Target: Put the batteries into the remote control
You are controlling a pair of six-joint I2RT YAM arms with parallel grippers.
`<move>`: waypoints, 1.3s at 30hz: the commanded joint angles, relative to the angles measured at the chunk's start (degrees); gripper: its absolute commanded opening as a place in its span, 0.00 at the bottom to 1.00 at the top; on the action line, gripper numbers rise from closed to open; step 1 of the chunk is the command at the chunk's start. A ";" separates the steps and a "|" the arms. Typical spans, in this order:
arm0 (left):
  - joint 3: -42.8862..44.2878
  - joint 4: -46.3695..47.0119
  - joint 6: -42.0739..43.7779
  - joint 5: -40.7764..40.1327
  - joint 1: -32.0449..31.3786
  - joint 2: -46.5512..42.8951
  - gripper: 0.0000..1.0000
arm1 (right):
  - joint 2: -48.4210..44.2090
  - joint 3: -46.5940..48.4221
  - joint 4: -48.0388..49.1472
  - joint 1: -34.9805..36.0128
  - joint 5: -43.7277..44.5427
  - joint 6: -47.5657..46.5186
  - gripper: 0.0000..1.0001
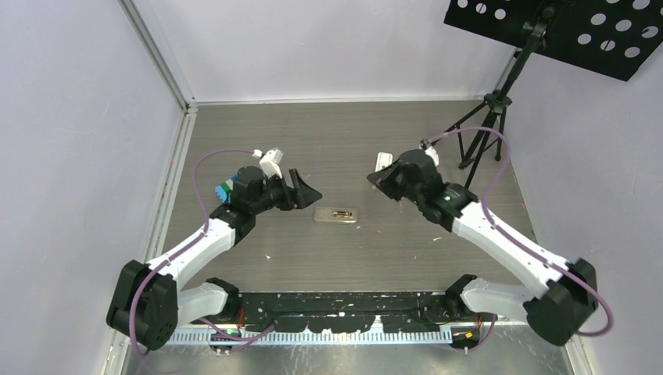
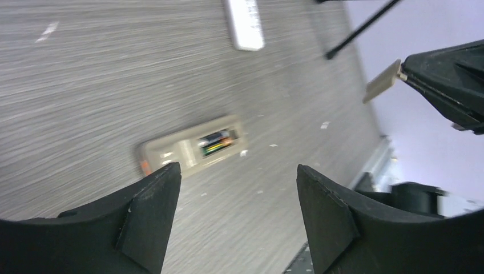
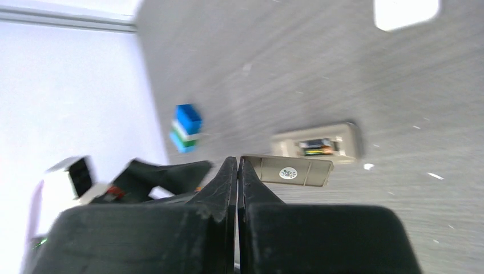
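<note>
Left gripper (image 2: 237, 178) spread and empty; right gripper (image 3: 238, 165) pinched on a thin tan flat plate (image 3: 288, 171).
The left's black fingers (image 2: 145, 214) stand wide apart, touching nothing. Beyond them the pale beige rectangular remote control (image 2: 171, 151) lies back-up at mid-table (image 1: 258, 141), with dark green-and-red-marked batteries (image 2: 216, 142) in its recess. The right's closed tips hold the plate by one end.

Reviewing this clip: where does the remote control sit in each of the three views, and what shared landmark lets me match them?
Top external: the remote control lies mid-table between the two arms.
Left wrist: remote left of centre, recess up, beyond the open jaws.
Right wrist: remote right of centre, just above the tan cover.
Shared landmark: the white flat piece, above and right of the remote in all three.
</note>
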 commanded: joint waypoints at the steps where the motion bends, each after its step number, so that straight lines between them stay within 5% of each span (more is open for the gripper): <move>1: 2.72 14.02 -8.33 14.14 0.32 1.86 0.77 | -7.62 -0.67 10.70 -0.80 -5.04 -3.36 0.00; 4: 3.90 24.62 -16.98 20.42 0.09 3.98 0.85 | -13.20 -0.50 14.25 -0.86 -9.53 -4.26 0.00; 7: 4.78 34.60 -16.61 24.85 -0.31 4.86 0.91 | -16.89 0.52 14.82 -0.94 -10.67 -3.47 0.00; 14: 12.48 34.29 4.73 31.79 -5.11 4.08 1.00 | -16.61 2.89 18.02 -1.31 -19.39 5.86 0.00; 18: 13.74 30.60 18.70 26.86 -8.48 2.07 1.00 | -15.25 2.22 24.50 -1.33 -22.05 11.77 0.00; 25: 14.41 20.83 34.01 5.04 -14.60 -1.71 0.84 | -11.58 2.65 27.62 -1.43 -19.11 14.67 0.00; 39: 16.66 20.66 34.75 -3.87 -16.70 1.96 0.55 | -6.03 2.65 31.72 -1.46 -17.36 18.11 0.00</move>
